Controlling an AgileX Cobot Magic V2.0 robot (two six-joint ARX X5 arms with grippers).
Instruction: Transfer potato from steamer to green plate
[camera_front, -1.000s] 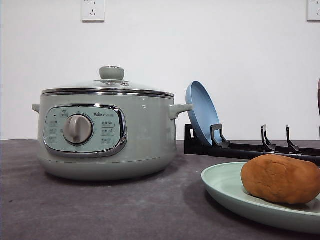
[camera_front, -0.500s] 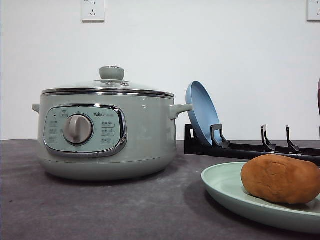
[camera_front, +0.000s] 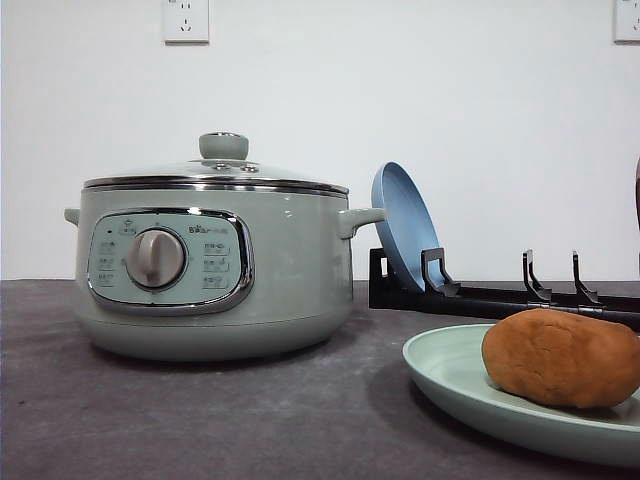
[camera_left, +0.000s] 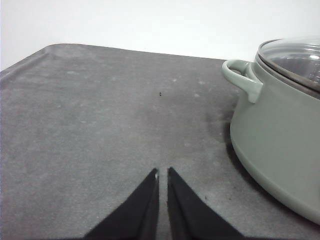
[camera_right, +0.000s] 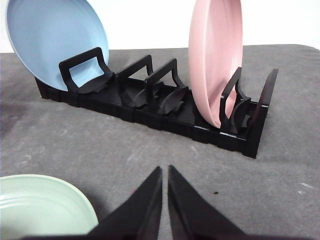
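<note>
The lumpy, matte orange-brown potato (camera_front: 562, 357) sits in the glossy, shallow mint-green plate (camera_front: 450, 381) on the grey table (camera_front: 200, 420), right of the rounded sage-green steamer (camera_front: 210, 270), whose glass lid (camera_front: 215, 172) is on. A smooth blue plate (camera_right: 52, 42) and pink plate (camera_right: 215, 55) stand upright in the black ribbed rack (camera_right: 165, 112). Left gripper (camera_left: 163, 172) and right gripper (camera_right: 165, 170) hover over the table, tapered black jaws nearly touching, holding nothing.
</note>
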